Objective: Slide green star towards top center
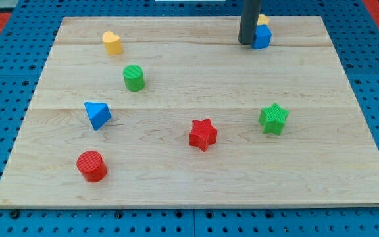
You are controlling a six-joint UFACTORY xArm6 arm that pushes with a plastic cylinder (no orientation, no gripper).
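The green star (273,119) lies on the wooden board (196,191), right of centre. My tip (245,42) is near the view's top, right of the middle, well above the green star and apart from it. It stands just left of a blue block (262,37), close to or touching it. A yellow block (262,20) sits right behind the blue one, partly hidden by the rod.
A red star (202,134) lies left of the green star. A green cylinder (133,78), a yellow heart (112,43), a blue triangular block (97,114) and a red cylinder (92,166) are on the left half. Blue pegboard surrounds the board.
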